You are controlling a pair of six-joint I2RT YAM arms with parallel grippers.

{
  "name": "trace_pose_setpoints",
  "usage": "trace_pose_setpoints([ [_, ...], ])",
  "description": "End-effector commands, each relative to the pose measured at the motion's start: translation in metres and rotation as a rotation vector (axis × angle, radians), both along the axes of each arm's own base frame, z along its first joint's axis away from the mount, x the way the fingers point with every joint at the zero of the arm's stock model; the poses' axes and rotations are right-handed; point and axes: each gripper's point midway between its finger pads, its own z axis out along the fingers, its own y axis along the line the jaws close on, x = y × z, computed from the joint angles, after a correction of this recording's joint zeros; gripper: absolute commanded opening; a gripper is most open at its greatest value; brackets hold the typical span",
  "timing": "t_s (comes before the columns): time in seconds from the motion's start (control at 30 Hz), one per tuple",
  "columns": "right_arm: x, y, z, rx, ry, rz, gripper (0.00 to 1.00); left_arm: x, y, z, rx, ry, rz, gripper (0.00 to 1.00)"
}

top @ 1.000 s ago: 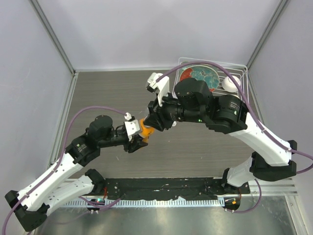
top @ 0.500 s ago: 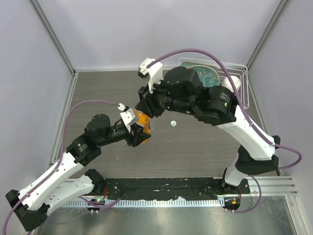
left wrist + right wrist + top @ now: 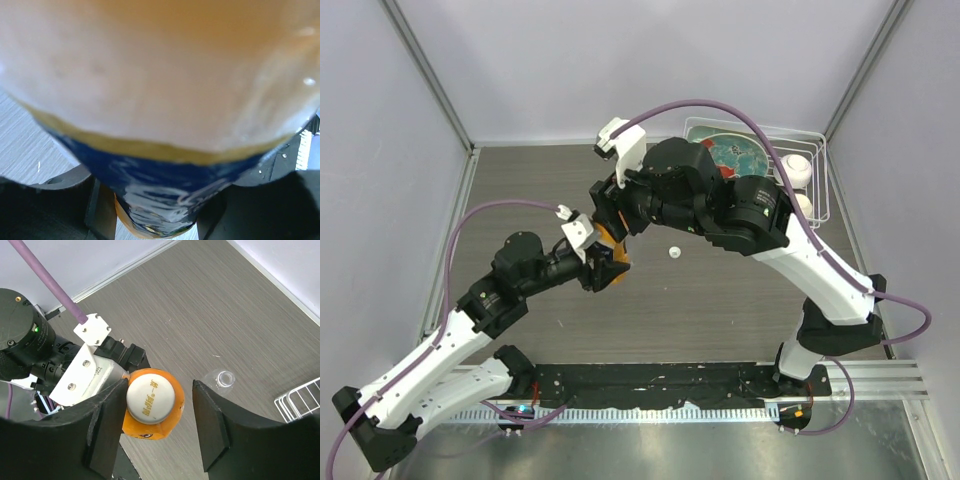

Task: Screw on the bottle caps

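My left gripper (image 3: 605,262) is shut on the short orange bottle (image 3: 612,240) and holds it upright above the table. In the left wrist view the orange bottle (image 3: 160,100) with its blue label fills the frame between the left gripper (image 3: 155,212) fingers. A cream bottle cap (image 3: 151,398) sits on the orange bottle (image 3: 172,417). My right gripper (image 3: 160,415) is open around the cap: its left finger stands against the cap and its right finger (image 3: 215,425) is well apart. From above, the right gripper (image 3: 610,212) hangs over the bottle. The clear bottle (image 3: 223,379) stands uncapped to the right (image 3: 673,252).
A white wire rack (image 3: 822,190) at the back right holds a red-and-teal plate (image 3: 745,152) and white balls (image 3: 798,170). One corner of the rack (image 3: 300,400) shows in the right wrist view. Grey walls close in the table on three sides.
The right gripper has opened from its shut grip on the cap. Both arms have shifted a little back and up with the orange bottle. The right wrist has swung round, uncovering the clear bottle.
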Motion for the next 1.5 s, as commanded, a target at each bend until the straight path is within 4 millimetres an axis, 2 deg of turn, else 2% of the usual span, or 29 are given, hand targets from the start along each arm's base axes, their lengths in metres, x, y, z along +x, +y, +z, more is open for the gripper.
trace_pose_setpoints([
  [0.0,-0.037,0.025,-0.060,-0.157,0.126,0.136,0.63,-0.001,-0.003,0.109,-0.260,-0.282,-0.012,0.00],
  [0.17,-0.037,0.015,-0.026,-0.077,0.076,0.129,0.70,0.001,-0.001,0.104,-0.252,-0.281,-0.001,0.00],
  [0.27,-0.053,0.010,-0.004,-0.022,0.047,0.227,0.73,0.002,0.000,0.102,-0.250,-0.279,0.008,0.00],
  [0.33,-0.057,0.006,0.004,-0.006,0.023,0.256,0.75,0.002,0.001,0.105,-0.251,-0.283,0.012,0.00],
  [0.47,-0.076,0.002,0.011,0.016,0.043,0.352,0.80,0.002,0.003,0.110,-0.246,-0.295,0.017,0.00],
  [0.6,-0.094,-0.004,0.018,0.033,0.030,0.456,0.85,0.004,0.006,0.108,-0.235,-0.297,0.028,0.00],
  [0.7,-0.098,-0.012,0.023,0.036,0.010,0.478,0.87,0.003,0.007,0.104,-0.226,-0.293,0.026,0.00],
  [0.77,-0.099,-0.017,0.030,0.046,-0.019,0.487,0.87,0.001,0.008,0.102,-0.218,-0.287,0.020,0.00],
  [0.8,-0.099,-0.022,0.040,0.065,-0.042,0.484,0.88,0.000,0.007,0.099,-0.210,-0.278,0.016,0.00],
  [1.07,-0.068,-0.056,0.076,0.110,-0.176,0.381,0.90,-0.019,0.001,0.087,-0.179,-0.225,-0.093,0.00],
  [1.27,-0.050,-0.072,0.103,0.175,-0.255,0.369,0.91,-0.035,-0.006,0.073,-0.169,-0.147,-0.182,0.00],
  [1.33,-0.060,-0.068,0.117,0.240,-0.284,0.452,0.91,-0.045,-0.010,0.070,-0.168,-0.128,-0.246,0.00],
  [1.37,-0.063,-0.068,0.115,0.250,-0.280,0.473,0.92,-0.047,-0.011,0.070,-0.169,-0.121,-0.259,0.00],
  [1.43,-0.070,-0.064,0.123,0.299,-0.297,0.545,0.92,-0.051,-0.013,0.069,-0.175,-0.112,-0.285,0.00],
  [1.47,-0.074,-0.058,0.120,0.309,-0.274,0.588,0.92,-0.051,-0.014,0.069,-0.175,-0.110,-0.293,0.00],
])
